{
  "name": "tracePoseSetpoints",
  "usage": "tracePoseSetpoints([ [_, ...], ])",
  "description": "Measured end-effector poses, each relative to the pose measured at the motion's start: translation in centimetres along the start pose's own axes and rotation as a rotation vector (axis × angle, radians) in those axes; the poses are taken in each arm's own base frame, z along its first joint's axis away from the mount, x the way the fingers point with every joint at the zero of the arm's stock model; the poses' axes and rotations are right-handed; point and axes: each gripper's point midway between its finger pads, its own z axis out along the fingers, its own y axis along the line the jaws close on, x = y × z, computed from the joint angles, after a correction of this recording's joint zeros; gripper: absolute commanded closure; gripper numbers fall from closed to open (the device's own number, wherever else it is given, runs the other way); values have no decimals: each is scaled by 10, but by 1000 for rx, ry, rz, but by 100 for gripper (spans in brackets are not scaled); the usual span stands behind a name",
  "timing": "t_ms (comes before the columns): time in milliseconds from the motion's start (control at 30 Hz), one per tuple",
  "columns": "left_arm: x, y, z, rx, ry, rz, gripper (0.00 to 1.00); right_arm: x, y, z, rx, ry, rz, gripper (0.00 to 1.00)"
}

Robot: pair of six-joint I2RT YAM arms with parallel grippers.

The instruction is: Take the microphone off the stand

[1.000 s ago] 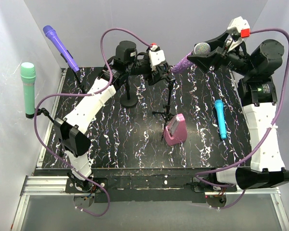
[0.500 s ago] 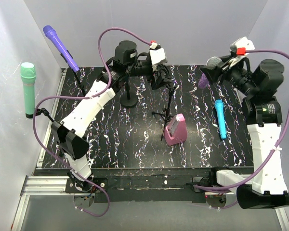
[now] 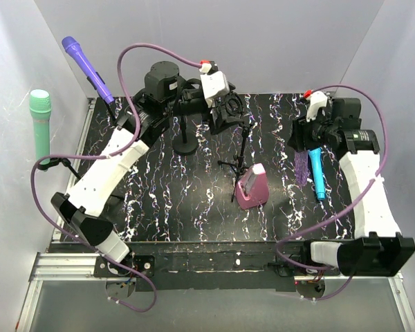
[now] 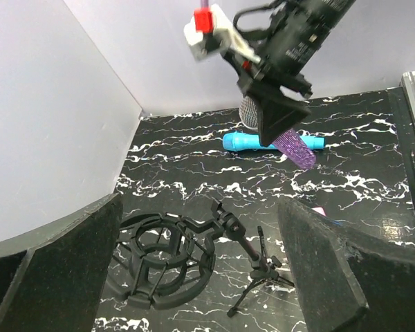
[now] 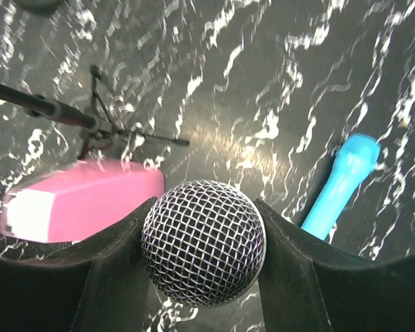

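Observation:
My right gripper (image 3: 304, 137) is shut on the mesh head of the purple glitter microphone (image 3: 303, 168), whose handle hangs down over the table's right side. In the right wrist view the fingers clamp the silver head (image 5: 203, 242) on both sides. The black tripod stand (image 3: 239, 160) stands mid-table. Its round shock mount (image 4: 159, 259) is empty. My left gripper (image 3: 228, 116) is open at the stand's top, with the mount showing between its wide-spread fingers (image 4: 62, 273). The left wrist view also shows the held microphone (image 4: 294, 149).
A cyan microphone (image 3: 317, 173) lies on the table just right of the held one. A pink box (image 3: 251, 187) sits in front of the tripod. A round-base stand (image 3: 186, 146) is behind-left. A purple microphone (image 3: 86, 66) and a green one (image 3: 40, 124) stand at the left wall.
My right arm carried the purple microphone from high at the back down and to the right, turning it handle-down beside the cyan one. My left gripper rose slightly at the mount.

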Motion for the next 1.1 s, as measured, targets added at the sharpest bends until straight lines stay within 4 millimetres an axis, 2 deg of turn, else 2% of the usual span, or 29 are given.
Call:
tracePoseSetpoints([
  [233, -9, -3, -19, -34, 18, 39, 5, 72, -18, 47, -25, 331, 133, 99],
  [333, -12, -5, -28, -51, 34, 64, 5, 96, -24, 67, -42, 437, 180, 99],
  [500, -12, -5, -39, -74, 63, 85, 5, 101, -39, 93, -48, 476, 237, 99],
  [700, 2, -4, -47, -110, 133, 71, 3, 112, -57, 128, -49, 539, 312, 99],
  [867, 16, -5, -57, -136, 204, 49, 3, 136, -75, 160, -28, 619, 340, 97],
  [933, 18, -6, -61, -144, 224, 47, 3, 151, -83, 164, -4, 661, 324, 92],
  [1000, 20, -7, -66, -156, 241, 46, 3, 164, -91, 166, 15, 697, 316, 78],
  [1100, 23, -8, -72, -170, 257, 42, 3, 175, -99, 167, 38, 727, 311, 63],
])
